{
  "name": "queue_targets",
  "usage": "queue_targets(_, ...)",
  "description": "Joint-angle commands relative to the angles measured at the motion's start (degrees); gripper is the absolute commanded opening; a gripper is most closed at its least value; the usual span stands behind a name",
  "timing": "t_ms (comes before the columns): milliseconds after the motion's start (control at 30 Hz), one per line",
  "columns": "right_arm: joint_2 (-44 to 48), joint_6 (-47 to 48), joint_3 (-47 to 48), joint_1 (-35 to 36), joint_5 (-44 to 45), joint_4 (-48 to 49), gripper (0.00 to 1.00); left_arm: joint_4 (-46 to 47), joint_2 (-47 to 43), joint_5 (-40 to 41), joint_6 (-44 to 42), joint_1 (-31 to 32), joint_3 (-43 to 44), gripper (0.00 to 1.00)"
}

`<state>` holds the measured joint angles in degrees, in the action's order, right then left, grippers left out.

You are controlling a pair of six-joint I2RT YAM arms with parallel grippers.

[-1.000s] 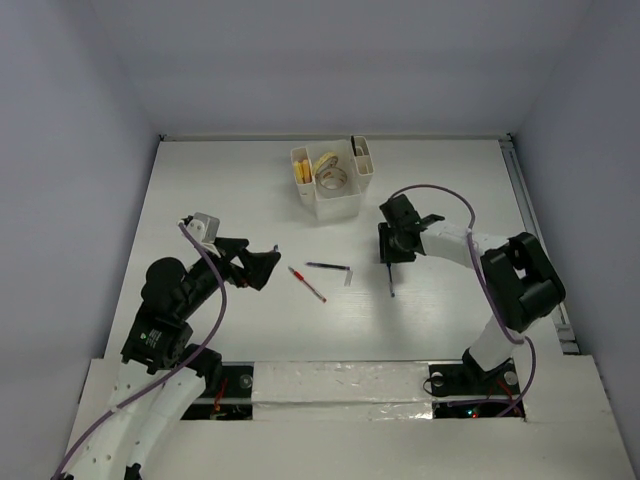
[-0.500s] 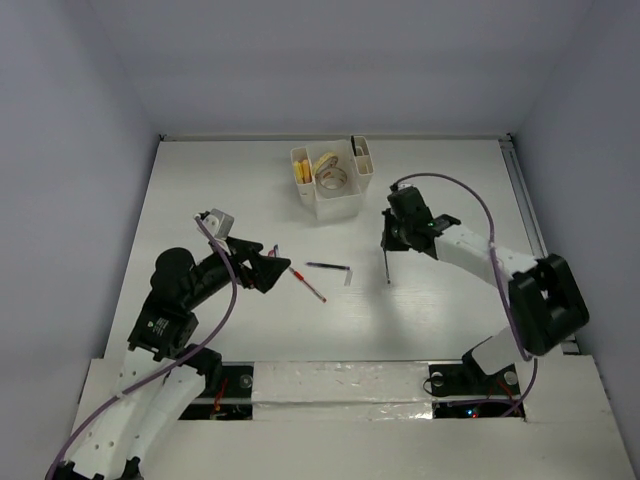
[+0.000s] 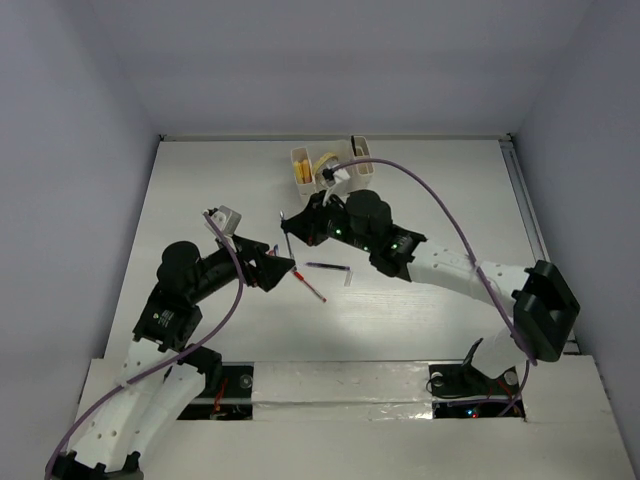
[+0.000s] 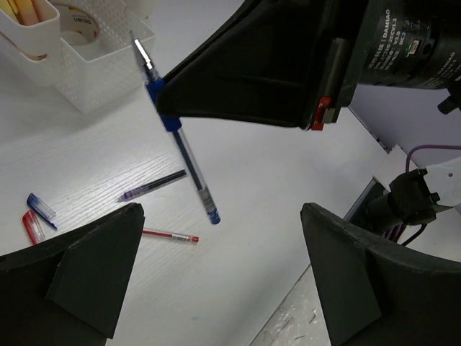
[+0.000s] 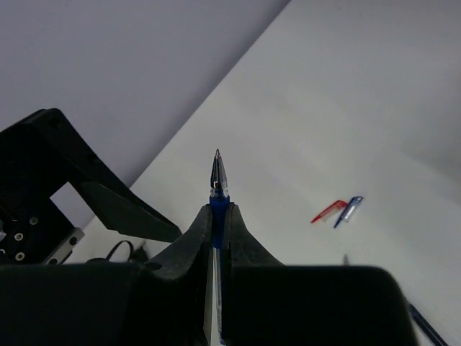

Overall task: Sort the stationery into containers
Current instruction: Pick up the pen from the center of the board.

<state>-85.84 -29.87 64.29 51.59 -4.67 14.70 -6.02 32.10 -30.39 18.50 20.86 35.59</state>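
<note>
The white organizer [image 3: 336, 198] stands at the back middle with yellow sticks and a tape roll in it, and it also shows in the left wrist view [image 4: 86, 79]. My right gripper [image 3: 300, 229] is shut on a blue pen [image 3: 288, 236] and holds it in the air, in front and left of the organizer; the pen hangs tilted in the left wrist view [image 4: 181, 148], and its tip pokes out of the jaws in the right wrist view [image 5: 217, 175]. My left gripper [image 3: 273, 270] is open and empty next to a red pen [image 3: 308, 284]. A black pen [image 3: 328, 266] lies beside it.
Loose red and blue pen caps [image 4: 34, 215] lie on the table near the black pen and also show in the right wrist view [image 5: 338, 210]. The right arm [image 3: 430, 262] and its purple cable stretch across the middle of the table. Grey walls close in three sides.
My right arm has swung left across the table, carrying the blue pen from right of centre to in front of the organizer. My left gripper has edged right toward the red pen.
</note>
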Motion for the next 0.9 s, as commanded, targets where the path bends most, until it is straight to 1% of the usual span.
queue_targets(0, -2.0, -1.7, 4.1, 2.7, -2.2, 9.4, 0.00, 2.6, 0.2, -0.7, 0.2, -0.4, -0.4, 0.88)
queue_targets(100, -2.5, -3.1, 4.4, 3.3, -3.0, 12.1, 0.00, 2.3, 0.4, 0.2, 0.3, -0.4, -0.4, 0.87)
queue_targets(267, -0.1, -4.8, 1.7, 3.3, -3.3, 15.2, 0.00, 2.1, 0.9, 1.3, 0.4, -0.4, -0.3, 0.80)
queue_targets(300, 0.5, -4.8, 1.6, 3.3, -3.6, 15.1, 0.00, 2.1, 1.3, 1.2, 0.4, -0.4, -0.3, 0.75)
queue_targets(400, 1.3, -5.6, 1.2, 3.3, -4.6, 15.8, 0.00, 2.1, 1.8, 1.1, 0.5, -0.4, -0.3, 0.66)
queue_targets(433, 1.4, -5.7, 1.2, 3.3, -5.0, 15.9, 0.00, 2.0, 2.0, 1.1, 0.4, -0.4, -0.3, 0.52)
queue_targets(533, 1.5, -6.2, 0.6, 3.3, -5.0, 16.6, 0.00, 1.9, 1.6, 1.7, 0.4, -0.4, -0.3, 0.32)
queue_targets(667, 1.4, -7.0, 0.6, 3.3, -6.2, 17.0, 0.00, 1.9, 1.6, 1.7, 0.4, -0.9, -0.2, 0.28)
queue_targets(700, 1.4, -7.1, 0.6, 3.3, -6.2, 16.9, 0.00, 1.8, 1.6, 1.8, 0.3, -0.9, -0.1, 0.25)
queue_targets(733, 1.4, -7.2, 0.3, 3.3, -6.2, 16.9, 0.00, 1.8, 1.4, 2.1, 0.3, -0.9, -0.2, 0.16)
queue_targets(800, 1.3, -7.3, 0.2, 3.3, -6.2, 16.5, 0.00, 1.6, 1.1, 2.4, 0.2, -0.9, 0.0, 0.04)
queue_targets(833, 1.2, -7.3, 0.1, 3.3, -6.3, 16.1, 0.00, 1.5, 1.0, 2.9, 0.1, -0.9, 0.1, 0.00)
queue_targets(867, 1.2, -7.4, 0.2, 3.3, -6.2, 15.1, 0.00, 1.5, 0.7, 3.1, 0.0, -0.9, 0.1, 0.00)
